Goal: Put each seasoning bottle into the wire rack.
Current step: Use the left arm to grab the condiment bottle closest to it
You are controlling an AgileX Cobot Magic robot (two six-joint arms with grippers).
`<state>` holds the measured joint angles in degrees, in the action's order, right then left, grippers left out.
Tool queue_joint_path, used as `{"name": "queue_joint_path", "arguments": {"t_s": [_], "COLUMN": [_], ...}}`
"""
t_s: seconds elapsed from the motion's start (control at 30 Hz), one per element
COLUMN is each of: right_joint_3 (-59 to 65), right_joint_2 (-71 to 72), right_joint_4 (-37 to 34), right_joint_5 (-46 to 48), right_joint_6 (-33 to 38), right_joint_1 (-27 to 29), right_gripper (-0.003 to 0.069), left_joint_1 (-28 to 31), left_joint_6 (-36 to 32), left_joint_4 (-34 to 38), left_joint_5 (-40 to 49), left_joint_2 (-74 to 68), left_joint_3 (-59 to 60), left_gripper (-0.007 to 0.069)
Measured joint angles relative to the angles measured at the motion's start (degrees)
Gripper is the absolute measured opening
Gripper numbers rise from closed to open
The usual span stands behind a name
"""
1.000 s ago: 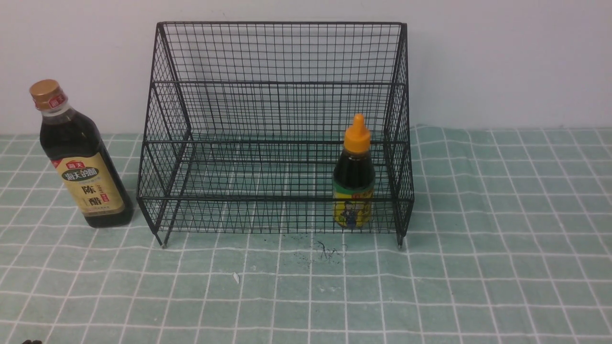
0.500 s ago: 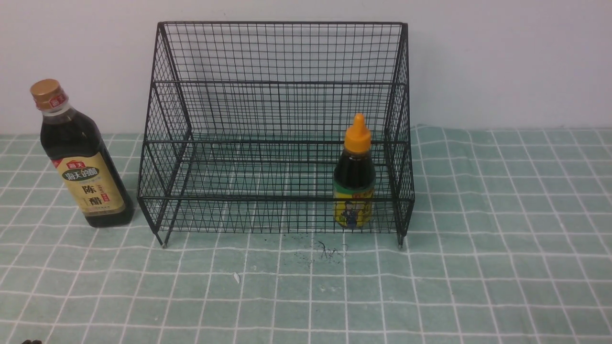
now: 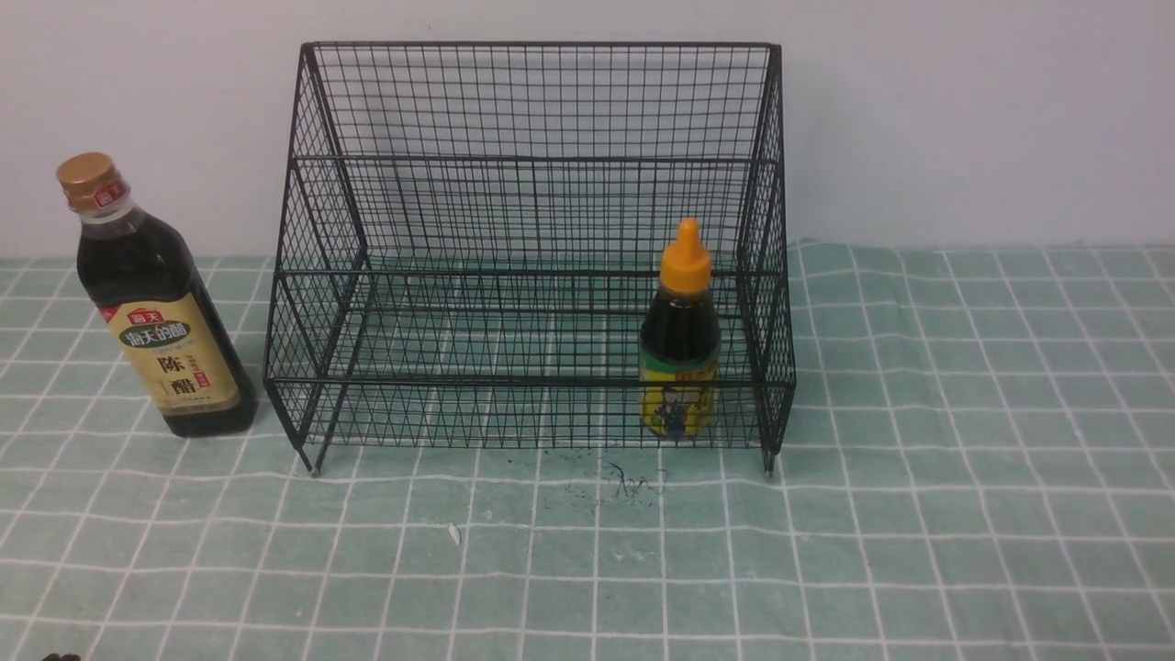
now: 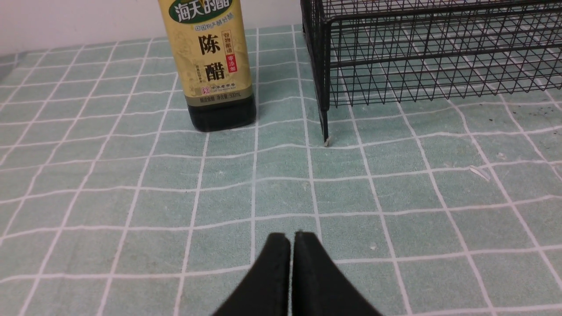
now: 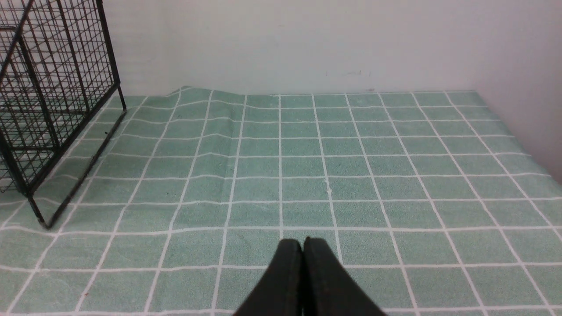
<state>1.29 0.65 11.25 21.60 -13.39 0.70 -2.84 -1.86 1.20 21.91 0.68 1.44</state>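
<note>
The black wire rack (image 3: 542, 43) stands at the back of the table against the wall. The short seasoning bottle (image 3: 679, 340), orange-capped with a yellow-green label, stands upright inside the rack's lower tier at its right end. The tall seasoning bottle (image 3: 156, 312) with gold cap and tan label stands upright on the cloth just left of the rack. In the left wrist view my left gripper (image 4: 292, 237) is shut and empty, low over the cloth, well short of the tall bottle (image 4: 210, 66) and the rack's corner leg (image 4: 325, 127). My right gripper (image 5: 303, 243) is shut and empty, right of the rack (image 5: 44, 87).
A green checked tablecloth (image 3: 918, 551) covers the table and rumples near the wall. Dark specks (image 3: 624, 482) and a small white scrap (image 3: 453, 532) lie in front of the rack. A white wall (image 3: 964, 110) runs behind, and a side wall (image 5: 535, 87) closes the far right.
</note>
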Motion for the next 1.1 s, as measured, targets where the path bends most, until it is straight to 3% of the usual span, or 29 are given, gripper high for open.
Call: {"name": "queue_joint_path", "arguments": {"t_s": [0.8, 0.97, 1.1], "right_joint_3": [0.00, 0.00, 0.00], "right_joint_2": [0.00, 0.00, 0.00], "right_joint_4": [0.00, 0.00, 0.00], "right_joint_5": [0.10, 0.10, 0.11], "right_joint_6": [0.38, 0.38, 0.38], "right_joint_1": [0.00, 0.00, 0.00], "right_gripper": [-0.0015, -0.0015, -0.0015], "left_joint_1": [0.00, 0.00, 0.00], "left_joint_6": [0.01, 1.86, 3.83], "left_joint_4": [-0.14, 4.07, 8.71], "left_joint_5": [-0.20, -5.39, -19.26], "left_joint_2": [0.00, 0.00, 0.00], "left_joint_3": [0.05, 0.24, 0.24], "left_gripper": [-0.0006, -0.0006, -0.0006]}}
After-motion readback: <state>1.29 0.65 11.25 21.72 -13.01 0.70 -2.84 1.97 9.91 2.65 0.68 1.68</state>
